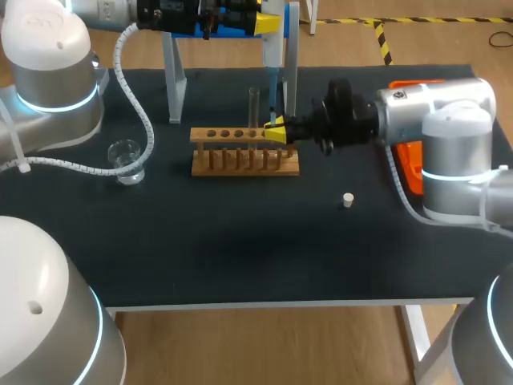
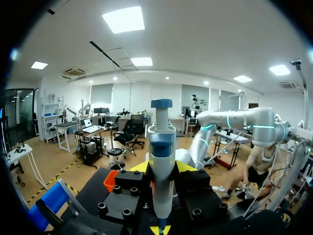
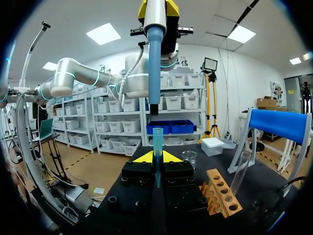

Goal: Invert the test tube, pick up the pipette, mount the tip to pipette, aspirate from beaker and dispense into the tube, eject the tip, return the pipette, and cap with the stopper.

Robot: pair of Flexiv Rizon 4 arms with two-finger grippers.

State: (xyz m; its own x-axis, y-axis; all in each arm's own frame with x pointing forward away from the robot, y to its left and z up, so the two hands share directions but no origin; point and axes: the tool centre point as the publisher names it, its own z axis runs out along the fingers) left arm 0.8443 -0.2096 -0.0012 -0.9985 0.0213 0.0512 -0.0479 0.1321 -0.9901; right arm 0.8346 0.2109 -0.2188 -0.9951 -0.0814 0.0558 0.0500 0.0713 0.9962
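Observation:
My left gripper (image 1: 272,24) is shut on a white and blue pipette (image 1: 272,64) that hangs upright over the rack's right end; in its wrist view the pipette (image 2: 161,156) stands between the yellow tips. Directly beneath, my right gripper (image 1: 275,132) is shut on a blue pipette tip (image 3: 157,142), held upright. The pipette's shaft (image 3: 154,73) ends a short gap above the tip's mouth. A clear test tube (image 1: 255,104) stands in the wooden rack (image 1: 244,156). The glass beaker (image 1: 127,159) sits at the left, the white stopper (image 1: 348,200) right of centre.
A stand with a blue top (image 1: 172,80) rises behind the rack. An orange tip box (image 1: 410,164) lies partly hidden behind my right arm. In the right wrist view the rack (image 3: 220,196) and tube (image 3: 239,171) lie beside the gripper, the beaker (image 3: 189,157) farther ahead.

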